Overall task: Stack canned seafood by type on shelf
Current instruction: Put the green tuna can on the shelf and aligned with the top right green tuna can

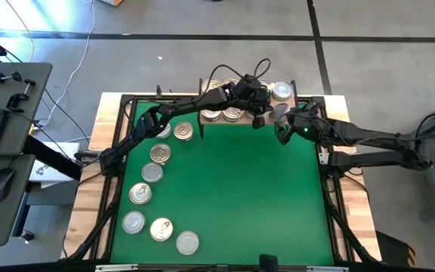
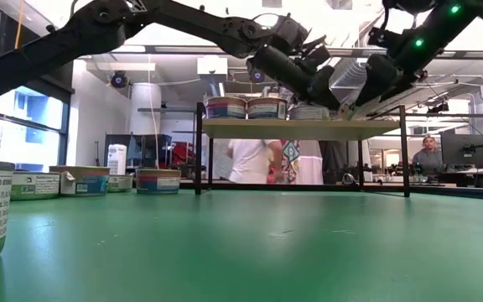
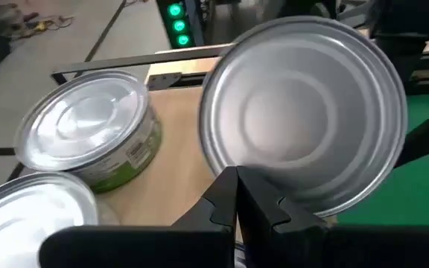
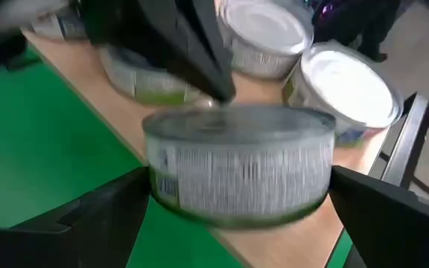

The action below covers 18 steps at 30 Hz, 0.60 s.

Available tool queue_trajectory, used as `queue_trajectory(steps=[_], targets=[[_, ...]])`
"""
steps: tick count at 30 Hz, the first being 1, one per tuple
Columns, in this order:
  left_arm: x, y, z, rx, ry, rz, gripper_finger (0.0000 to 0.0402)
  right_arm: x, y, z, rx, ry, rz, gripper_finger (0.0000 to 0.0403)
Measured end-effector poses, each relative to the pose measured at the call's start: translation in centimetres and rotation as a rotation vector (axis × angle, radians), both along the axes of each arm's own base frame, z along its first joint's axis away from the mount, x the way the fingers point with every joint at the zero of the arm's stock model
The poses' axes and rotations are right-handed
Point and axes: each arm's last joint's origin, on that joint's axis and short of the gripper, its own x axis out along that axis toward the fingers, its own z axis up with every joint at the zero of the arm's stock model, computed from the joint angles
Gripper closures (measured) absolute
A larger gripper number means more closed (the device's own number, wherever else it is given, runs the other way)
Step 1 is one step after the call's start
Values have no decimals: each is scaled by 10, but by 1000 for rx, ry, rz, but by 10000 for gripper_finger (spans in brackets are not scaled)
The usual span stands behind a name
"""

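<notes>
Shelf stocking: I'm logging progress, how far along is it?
Done: several tins stand on the shelf. In hand: a tin sits between the right gripper's open fingers at the shelf edge, the shut left gripper against it. Left: eight tins on the mat.

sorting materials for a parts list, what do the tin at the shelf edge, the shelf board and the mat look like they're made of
Tin: looks like metal, a shiny silver lid with pressed rings, and a printed paper-like label round its side.
Shelf: the board looks like light wood, matte tan with faint grain; its legs look like thin black metal.
Mat: green, matte, probably rubber or vinyl; hard to tell which.
</notes>
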Motion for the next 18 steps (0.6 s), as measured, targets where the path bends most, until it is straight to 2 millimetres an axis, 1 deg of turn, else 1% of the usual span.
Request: queue_trajectory(steps=[2, 5, 8, 10, 11, 15, 18], targets=[[0, -2, 5, 15, -16, 9, 402, 2, -1, -4, 13, 26, -4, 8], [1, -8, 19, 33, -74, -8, 402, 7, -2, -9, 19, 62, -2, 9], [4, -17, 24, 41, -114, -101, 401, 12, -4, -13, 24, 83, -2, 9], [8, -24, 18, 41, -117, -186, 401, 15, -6, -16, 51, 90, 18, 9], [11, -26, 16, 53, -129, -196, 401, 15, -7, -17, 60, 92, 20, 9], [16, -30, 8, 79, -128, -182, 401, 14, -12, -17, 72, 84, 6, 9], [14, -24, 5, 56, -105, -160, 401, 13, -14, -17, 69, 91, 8, 9]])
